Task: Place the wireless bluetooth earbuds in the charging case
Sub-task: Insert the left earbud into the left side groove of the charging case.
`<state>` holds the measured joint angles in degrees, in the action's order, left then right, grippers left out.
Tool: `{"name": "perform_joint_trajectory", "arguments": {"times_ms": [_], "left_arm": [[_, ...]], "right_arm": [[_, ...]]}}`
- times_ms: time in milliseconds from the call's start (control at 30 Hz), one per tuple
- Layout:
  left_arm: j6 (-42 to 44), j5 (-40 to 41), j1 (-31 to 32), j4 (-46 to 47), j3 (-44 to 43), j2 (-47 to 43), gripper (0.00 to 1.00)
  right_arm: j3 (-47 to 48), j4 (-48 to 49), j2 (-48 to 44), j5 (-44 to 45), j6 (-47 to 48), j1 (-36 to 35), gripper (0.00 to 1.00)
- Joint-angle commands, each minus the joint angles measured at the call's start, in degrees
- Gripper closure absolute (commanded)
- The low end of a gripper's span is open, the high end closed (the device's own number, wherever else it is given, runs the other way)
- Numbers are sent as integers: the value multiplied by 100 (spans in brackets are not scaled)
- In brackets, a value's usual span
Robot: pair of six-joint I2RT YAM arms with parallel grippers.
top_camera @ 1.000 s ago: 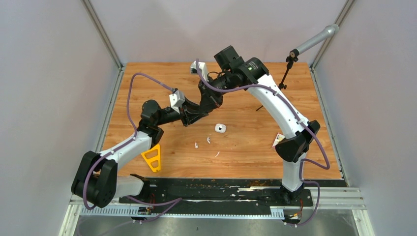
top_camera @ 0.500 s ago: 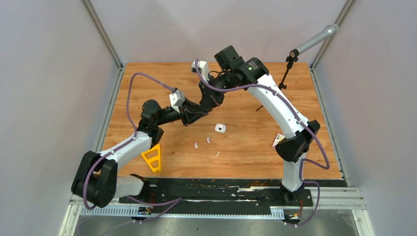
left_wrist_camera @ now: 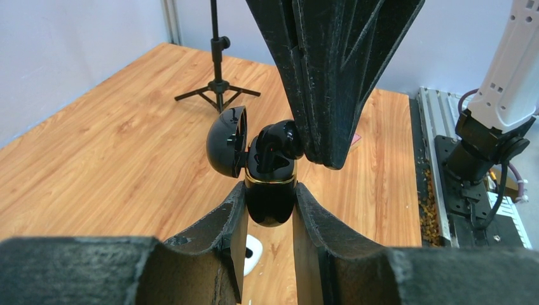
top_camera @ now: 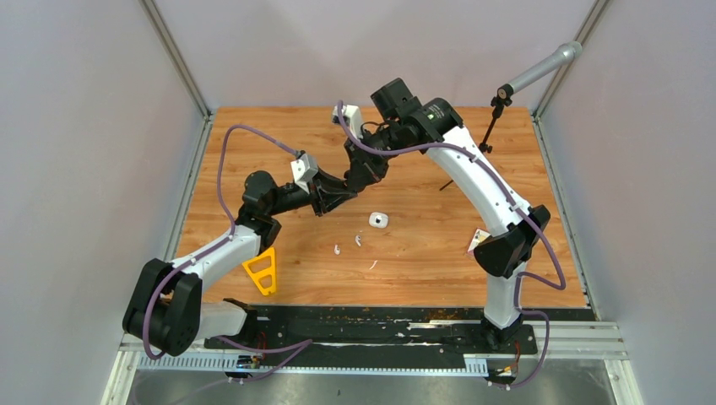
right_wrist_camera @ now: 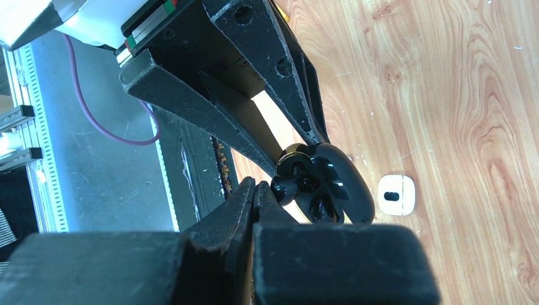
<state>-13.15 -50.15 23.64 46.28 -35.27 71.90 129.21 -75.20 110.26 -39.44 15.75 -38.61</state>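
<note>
Slightly rightward is where my right arm's wrist has swung over the last second; my left arm has kept its place. My left gripper (left_wrist_camera: 269, 192) is clamped on the black charging case (left_wrist_camera: 270, 208), which it holds above the wooden table (top_camera: 422, 253) with the lid (left_wrist_camera: 227, 141) hinged open. A black earbud (left_wrist_camera: 276, 143) sits partly sunk in its mouth. My right gripper (left_wrist_camera: 325, 159) is pinched fully closed and grips nothing, its tips against that earbud. On the table lie a white earbud (top_camera: 337, 250) and a second white earbud (top_camera: 358, 240), near the white case (top_camera: 378, 220).
</note>
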Motion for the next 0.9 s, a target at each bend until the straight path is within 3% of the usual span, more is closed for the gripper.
{"name": "perform_joint_trajectory", "arguments": {"times_ms": [0,367,867], "left_arm": [[59,-196,44,384,-176,-45,100],[-11,-126,44,483,-106,-31,100],[-49,-42,44,713,27,-60,100]], "right_arm": [[-70,111,-225,339,82,118,100],[-40,13,-179,-5,228,105,97],[211,-479,-698,225,842,133,95]]}}
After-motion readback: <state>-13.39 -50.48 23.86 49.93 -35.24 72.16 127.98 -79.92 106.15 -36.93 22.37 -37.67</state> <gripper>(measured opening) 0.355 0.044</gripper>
